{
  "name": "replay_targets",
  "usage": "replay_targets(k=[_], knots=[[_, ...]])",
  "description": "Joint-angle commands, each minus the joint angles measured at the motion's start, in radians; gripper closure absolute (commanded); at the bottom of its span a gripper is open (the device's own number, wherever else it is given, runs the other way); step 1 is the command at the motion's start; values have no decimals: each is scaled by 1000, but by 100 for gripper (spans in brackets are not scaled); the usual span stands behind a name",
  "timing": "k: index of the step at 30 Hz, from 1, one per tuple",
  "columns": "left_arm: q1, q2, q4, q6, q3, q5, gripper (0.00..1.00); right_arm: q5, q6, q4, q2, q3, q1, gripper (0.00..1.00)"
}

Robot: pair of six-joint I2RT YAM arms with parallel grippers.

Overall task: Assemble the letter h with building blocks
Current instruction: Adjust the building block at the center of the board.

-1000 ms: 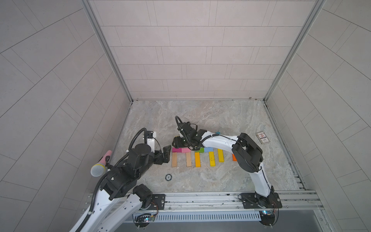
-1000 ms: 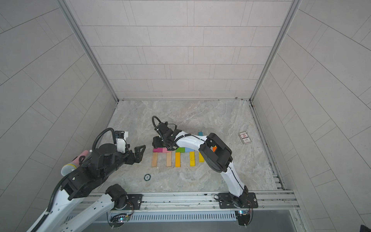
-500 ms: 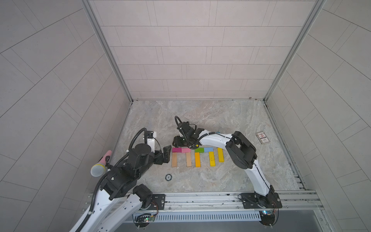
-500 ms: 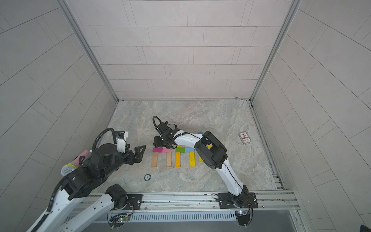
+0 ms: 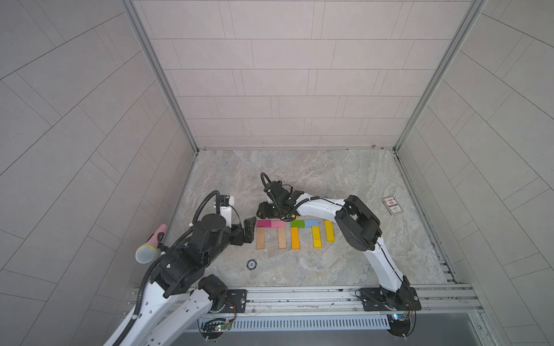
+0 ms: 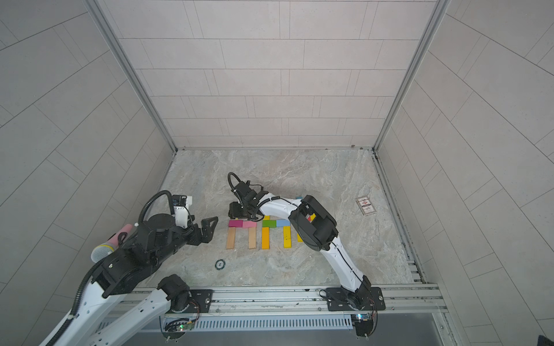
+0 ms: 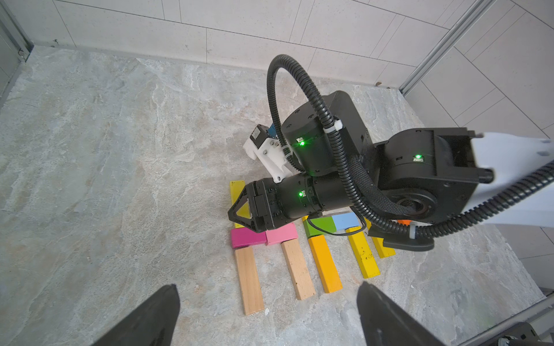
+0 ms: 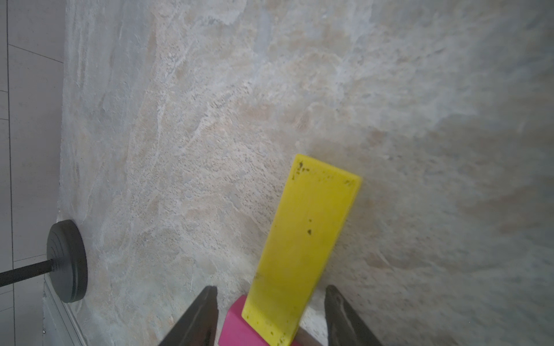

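Note:
Building blocks lie in a row on the stone floor. Magenta (image 5: 263, 223), pink (image 5: 278, 223), green (image 5: 297, 223) and light blue (image 5: 311, 223) short blocks lie crosswise. Below them run two plain wood bars (image 5: 260, 238), an orange bar (image 5: 295, 238) and two yellow bars (image 5: 316, 237). My right gripper (image 5: 263, 211) hangs low behind the magenta block (image 8: 236, 326). It is open, with its jaws either side of a yellow block (image 8: 311, 221) and a gap on each side. That block's near end meets the magenta one. My left gripper (image 7: 267, 287) is wide open and holds nothing, left of the row.
A small printed white card (image 5: 392, 205) lies at the right of the floor. A black round disc (image 5: 251, 264) sits in front of the row. A microphone with a pink handle (image 5: 150, 245) stands by the left arm. Tiled walls close in three sides.
The right arm has shifted slightly left, and its elbow now covers the orange block at the right end of the row. The left arm has not moved.

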Motion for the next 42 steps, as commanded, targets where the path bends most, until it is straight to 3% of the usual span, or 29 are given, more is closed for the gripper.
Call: replay_targets(k=[1, 26, 42], knots=[[5, 1, 2, -3, 13, -6, 0, -2, 12, -18, 29, 16, 0, 41], [6, 0, 2, -3, 14, -6, 0, 40, 64, 6, -31, -69, 19, 43], [5, 0, 1, -3, 14, -6, 0, 62, 76, 2, -10, -40, 28, 43]])
